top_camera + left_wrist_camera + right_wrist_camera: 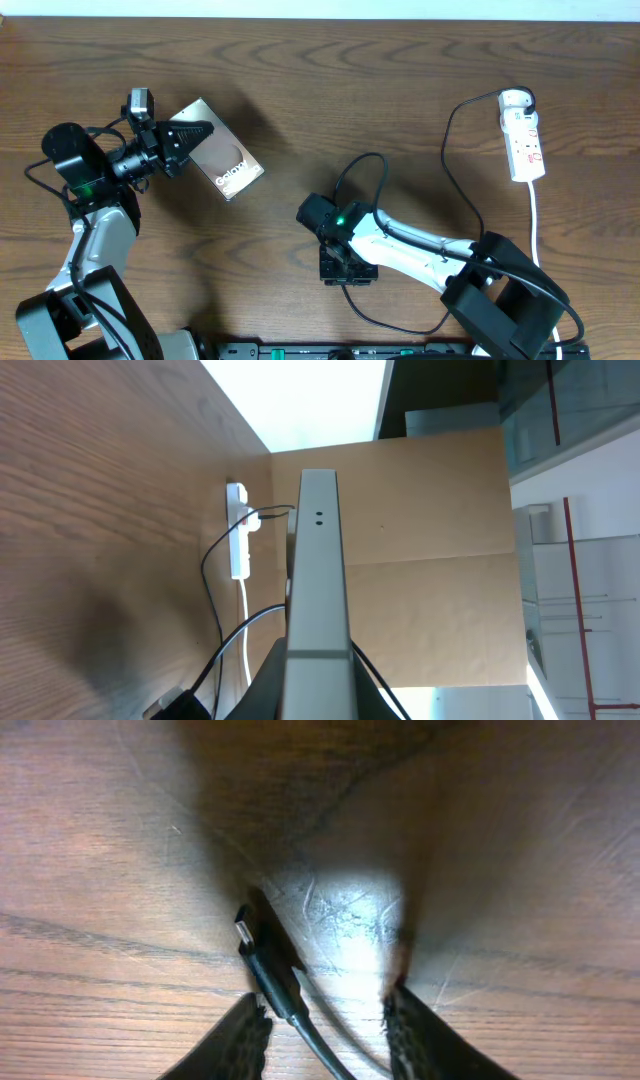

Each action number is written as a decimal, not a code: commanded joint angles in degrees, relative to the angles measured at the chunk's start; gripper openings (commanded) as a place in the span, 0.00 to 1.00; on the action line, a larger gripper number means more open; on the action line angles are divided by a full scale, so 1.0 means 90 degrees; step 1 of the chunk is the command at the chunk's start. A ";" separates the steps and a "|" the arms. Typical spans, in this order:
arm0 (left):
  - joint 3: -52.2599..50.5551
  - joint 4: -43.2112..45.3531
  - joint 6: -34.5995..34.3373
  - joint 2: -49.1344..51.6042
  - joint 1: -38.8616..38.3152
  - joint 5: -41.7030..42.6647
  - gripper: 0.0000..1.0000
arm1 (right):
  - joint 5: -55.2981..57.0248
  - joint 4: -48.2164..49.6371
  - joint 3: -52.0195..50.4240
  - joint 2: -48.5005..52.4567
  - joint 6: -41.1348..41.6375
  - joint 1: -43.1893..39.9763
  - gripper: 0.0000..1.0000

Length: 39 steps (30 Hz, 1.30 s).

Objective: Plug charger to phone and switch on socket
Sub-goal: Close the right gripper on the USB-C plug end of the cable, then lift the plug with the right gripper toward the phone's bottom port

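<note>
The phone (228, 165) is a shiny brown-grey slab with "Galaxy" lettering at the left of the table. My left gripper (200, 135) is shut on its near end. In the left wrist view the phone (318, 560) shows edge-on between the jaws of the left gripper (315, 652). The charger is a thin black cable (447, 150) running from a white plug head (515, 99) in the socket (524, 145). Its small plug tip (262, 955) lies on the wood. My right gripper (325, 1002) stands open over it, the cable close beside the left finger (240, 1040).
The socket's thick white cord (535, 220) runs toward the front right edge. The black cable loops widely across the middle of the table (360, 165). A cardboard panel (430, 500) stands beyond the table's far end, past the socket (238, 535).
</note>
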 commanded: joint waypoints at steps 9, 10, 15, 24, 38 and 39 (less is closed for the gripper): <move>0.0253 0.0058 0.0104 -0.0049 0.0015 0.0163 0.07 | 0.0440 0.0063 -0.0129 0.0228 -0.0163 0.0015 0.09; 0.0253 0.0058 0.0107 -0.0049 0.0015 0.0163 0.07 | 0.0440 0.0044 -0.0129 0.0228 -0.0163 0.0015 0.09; 0.0253 0.0058 0.0104 -0.0049 0.0015 0.0163 0.08 | 0.0408 -0.0126 -0.0129 0.0228 -0.0066 0.0024 0.06; 0.0253 0.0058 0.0107 -0.0049 0.0015 0.0163 0.07 | 0.0185 -0.0216 -0.0245 0.0228 -0.0044 0.0027 0.02; 0.0250 0.0058 0.0107 -0.0049 0.0015 0.0163 0.07 | -0.0134 -0.0075 -0.0464 0.0221 0.0041 -0.0017 0.01; 0.0250 0.0058 0.0107 -0.0049 0.0015 0.0165 0.08 | -0.0226 -0.0075 -0.0430 0.0219 -0.0034 -0.0063 0.01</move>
